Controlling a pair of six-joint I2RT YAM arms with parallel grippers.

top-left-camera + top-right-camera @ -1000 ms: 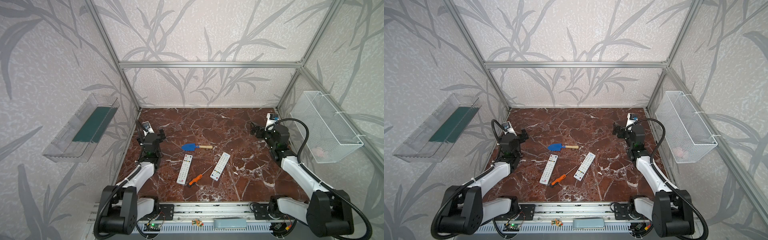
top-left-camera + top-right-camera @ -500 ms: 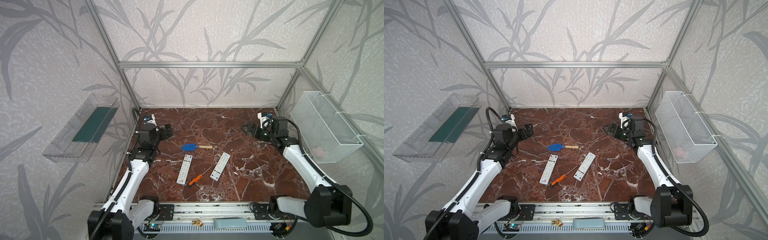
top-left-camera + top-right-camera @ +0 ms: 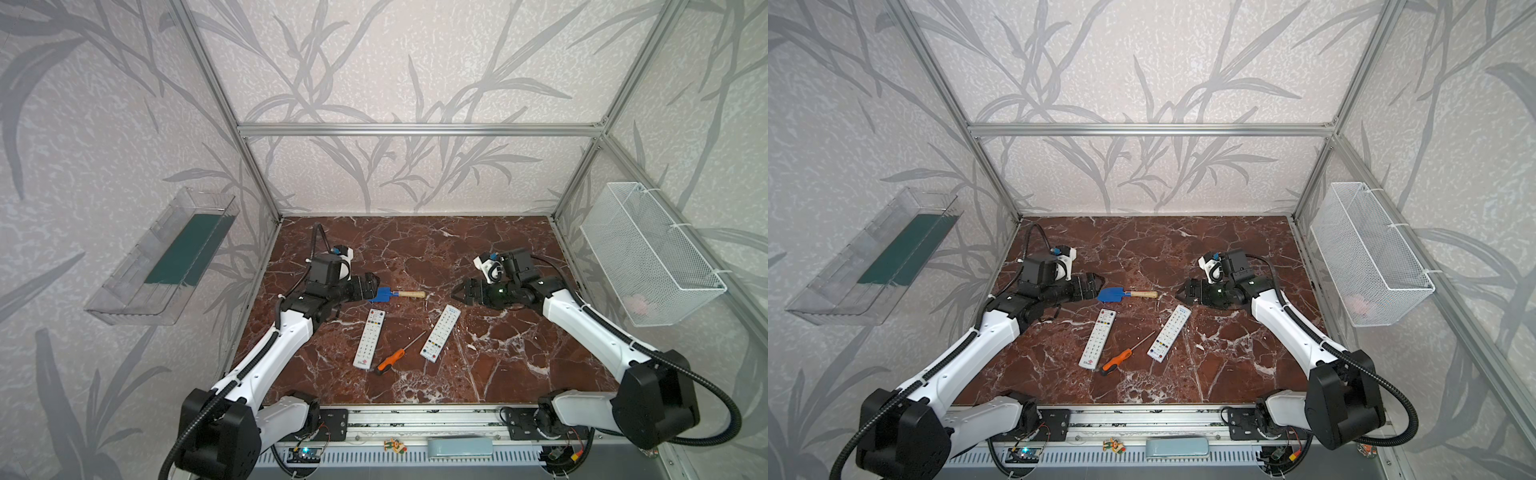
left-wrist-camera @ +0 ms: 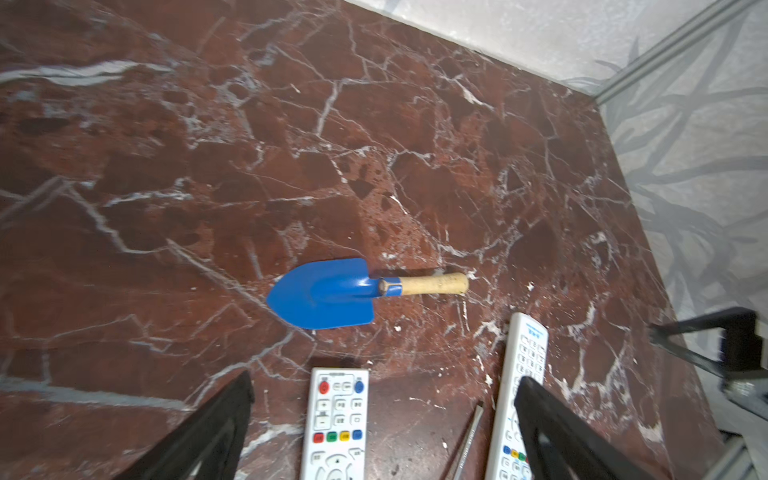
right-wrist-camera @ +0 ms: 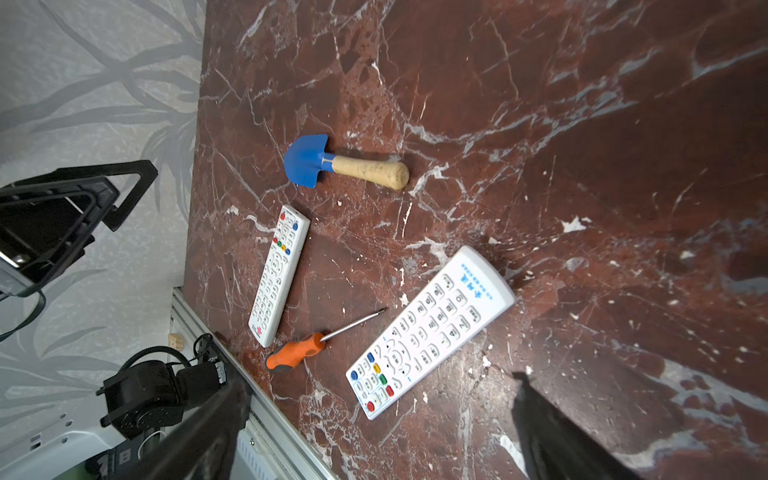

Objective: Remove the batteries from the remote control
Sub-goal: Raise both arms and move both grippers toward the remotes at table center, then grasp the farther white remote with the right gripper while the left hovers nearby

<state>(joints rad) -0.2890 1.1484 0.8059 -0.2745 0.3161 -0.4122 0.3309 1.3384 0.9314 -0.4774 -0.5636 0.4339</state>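
Left gripper [image 3: 369,286]: jaws wide apart, empty, near trowel [image 3: 384,294] blade.
Right gripper [image 3: 458,293]: wide apart, empty, just beyond right remote [image 3: 440,332].
Left remote [image 3: 369,338]: keys up on table [image 3: 511,340], like its twin; screwdriver [image 3: 390,359] between.
Batteries: not discernible; remote backs hidden.

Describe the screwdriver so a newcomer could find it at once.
On the red marble tabletop, two white remotes lie mid-table. The screwdriver lies slanted between them, toward their near ends. Its orange handle and thin metal shaft set it apart.
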